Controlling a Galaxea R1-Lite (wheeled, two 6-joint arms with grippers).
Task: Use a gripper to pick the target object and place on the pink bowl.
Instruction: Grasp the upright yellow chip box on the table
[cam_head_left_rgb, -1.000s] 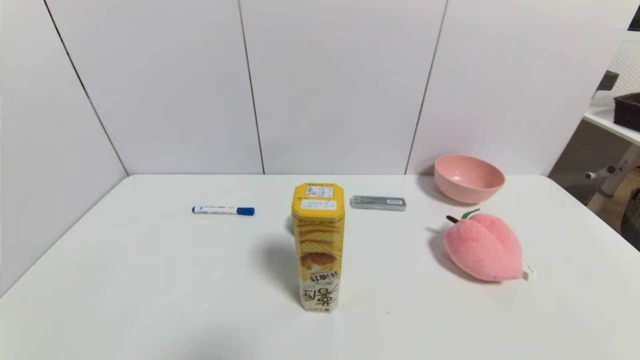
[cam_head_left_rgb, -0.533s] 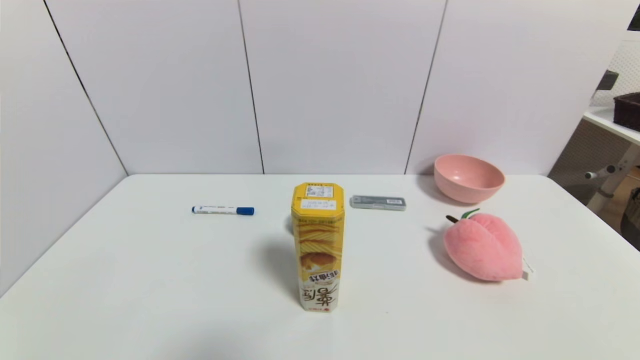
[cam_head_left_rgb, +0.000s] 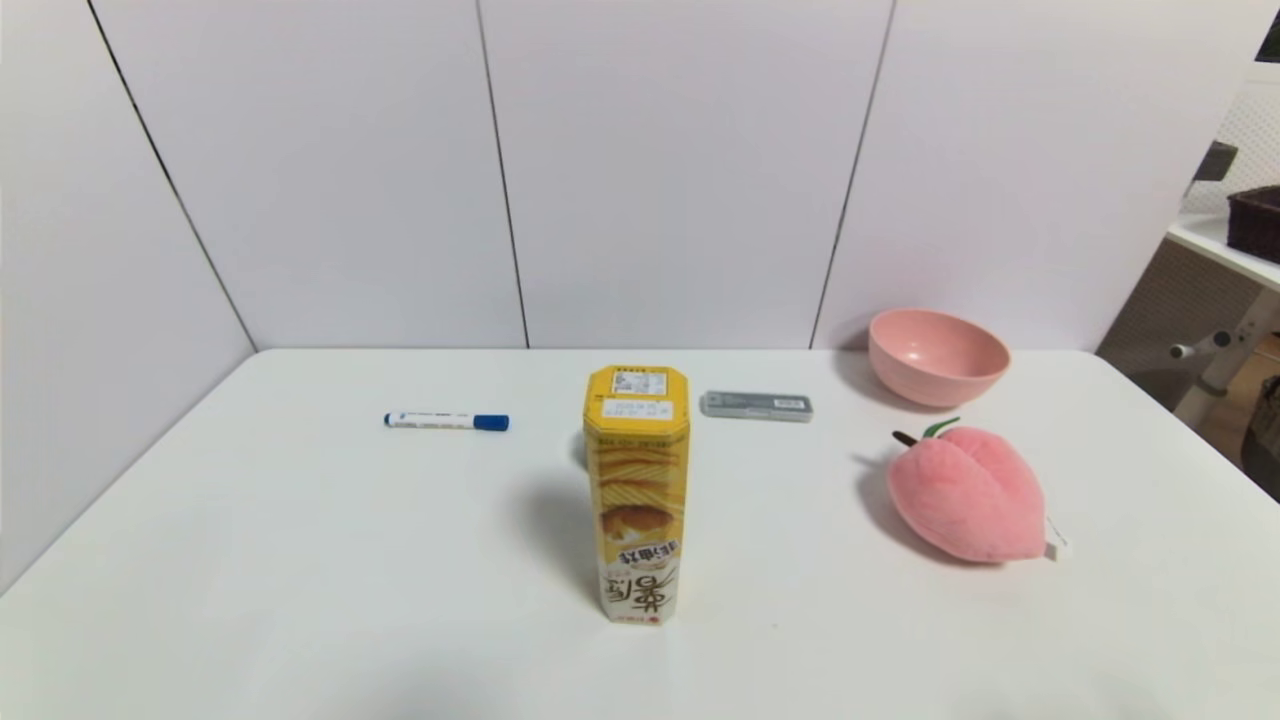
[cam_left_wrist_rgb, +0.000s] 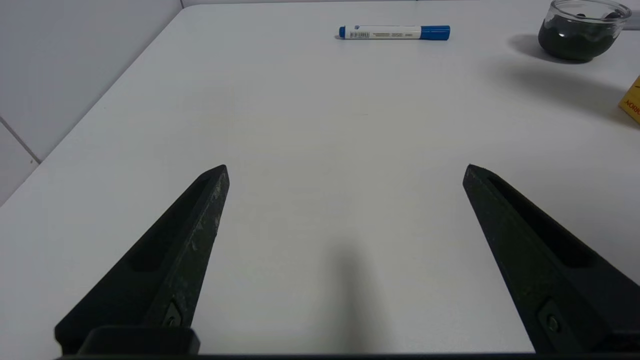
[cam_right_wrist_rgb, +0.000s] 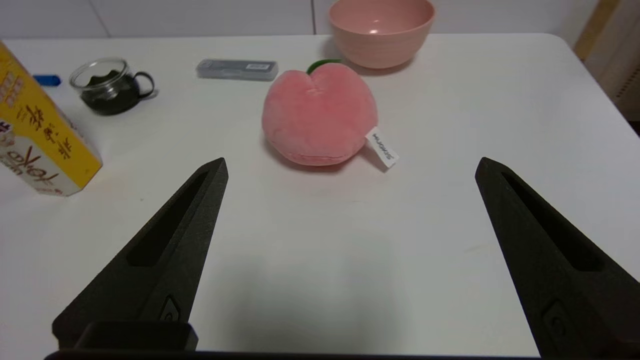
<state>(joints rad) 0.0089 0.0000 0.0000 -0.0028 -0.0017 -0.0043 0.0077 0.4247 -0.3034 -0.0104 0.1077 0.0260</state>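
The tall yellow hexagonal snack box (cam_head_left_rgb: 636, 495) stands upright at the table's middle; its lower part (cam_right_wrist_rgb: 37, 135) shows in the right wrist view and a corner (cam_left_wrist_rgb: 631, 100) in the left wrist view. The pink bowl (cam_head_left_rgb: 937, 356) sits empty at the back right, also in the right wrist view (cam_right_wrist_rgb: 381, 30). Neither arm appears in the head view. My left gripper (cam_left_wrist_rgb: 345, 170) is open over bare table near the front left. My right gripper (cam_right_wrist_rgb: 350, 165) is open, nothing between its fingers, short of the plush peach.
A fuzzy pink plush peach (cam_head_left_rgb: 965, 493) lies in front of the bowl. A grey case (cam_head_left_rgb: 756, 405) and a blue marker (cam_head_left_rgb: 446, 421) lie farther back. A small glass cup (cam_right_wrist_rgb: 107, 85) stands behind the box. The table's right edge (cam_head_left_rgb: 1180, 420) is near the bowl.
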